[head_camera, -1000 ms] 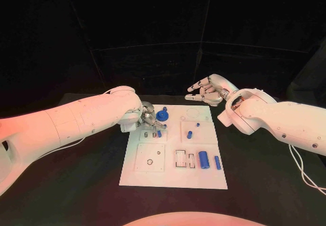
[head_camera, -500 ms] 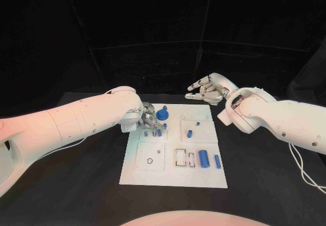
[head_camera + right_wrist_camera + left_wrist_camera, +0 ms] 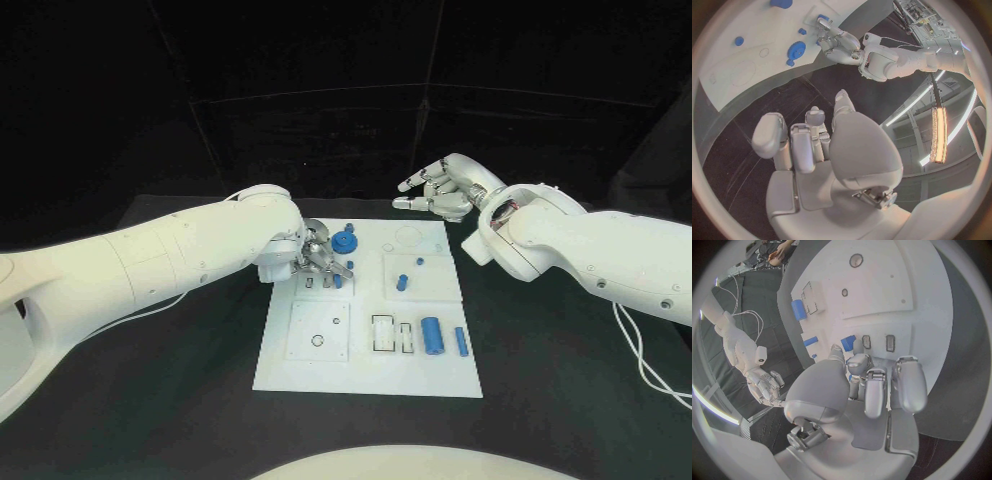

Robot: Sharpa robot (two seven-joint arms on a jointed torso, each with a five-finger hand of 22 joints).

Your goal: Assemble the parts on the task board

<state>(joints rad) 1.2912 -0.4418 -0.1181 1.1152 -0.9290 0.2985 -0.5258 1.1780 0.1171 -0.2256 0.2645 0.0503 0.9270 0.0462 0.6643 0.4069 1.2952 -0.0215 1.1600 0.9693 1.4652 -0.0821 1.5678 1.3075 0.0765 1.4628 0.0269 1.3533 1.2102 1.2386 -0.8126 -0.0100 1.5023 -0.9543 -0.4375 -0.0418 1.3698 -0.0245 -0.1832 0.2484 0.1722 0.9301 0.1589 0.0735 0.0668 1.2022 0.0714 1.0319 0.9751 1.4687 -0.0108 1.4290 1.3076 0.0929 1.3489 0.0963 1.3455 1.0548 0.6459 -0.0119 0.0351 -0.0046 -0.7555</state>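
Fingers of the left hand (image 3: 315,258) are bunched low over the task board (image 3: 369,375), tips down by a small blue part (image 3: 336,281) beside the little slots near the board's far left corner; from the wrist view the tips crowd right against that piece (image 3: 847,343), though I can't say for sure whether it's pinched or merely touched. Just beyond the fingertips sits the round blue knob (image 3: 345,243), close by. Over on the other side, the right hand (image 3: 441,195) hangs above the table past the board's far edge, fingers loosely spread, holding nothing. The two blue cylinders (image 3: 433,335) lie near the board's near right corner, long axes running toward the robot, well apart from both hands. So the left hand is plainly the nearer one for that slot work. No labels or writing that I can read anywhere.
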